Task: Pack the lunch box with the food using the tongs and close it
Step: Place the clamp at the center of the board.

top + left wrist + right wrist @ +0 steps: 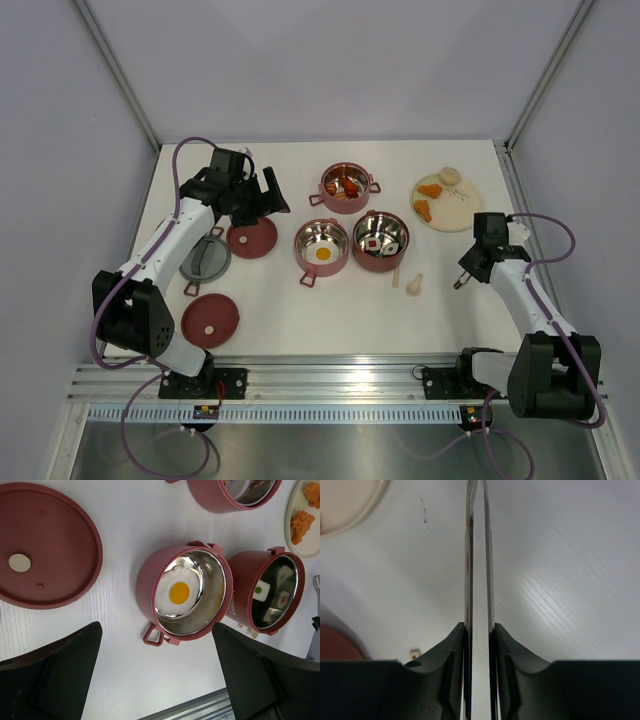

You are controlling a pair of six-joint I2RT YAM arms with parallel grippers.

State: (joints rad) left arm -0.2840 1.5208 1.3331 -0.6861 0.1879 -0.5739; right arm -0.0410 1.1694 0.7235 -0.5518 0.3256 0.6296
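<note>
The lunch box stands apart as three dark-red bowls. One bowl (321, 247) (185, 595) holds a fried egg (177, 592), one (380, 241) (267, 592) holds white and dark pieces, and the far one (345, 187) holds orange pieces. More food, orange and beige, lies on the cream plate (447, 202), and a beige piece (414, 285) lies on the table. My right gripper (465, 275) (479, 630) is shut on the silver tongs (469, 555), whose two blades run close together. My left gripper (262, 200) (157, 670) is wide open and holds nothing.
Two dark-red disc lids (252, 238) (210, 320) and the grey top lid (205, 257) lie left of the bowls. A small beige stick (397, 278) lies near the right bowl. A metal rail (340, 375) runs along the table's near edge.
</note>
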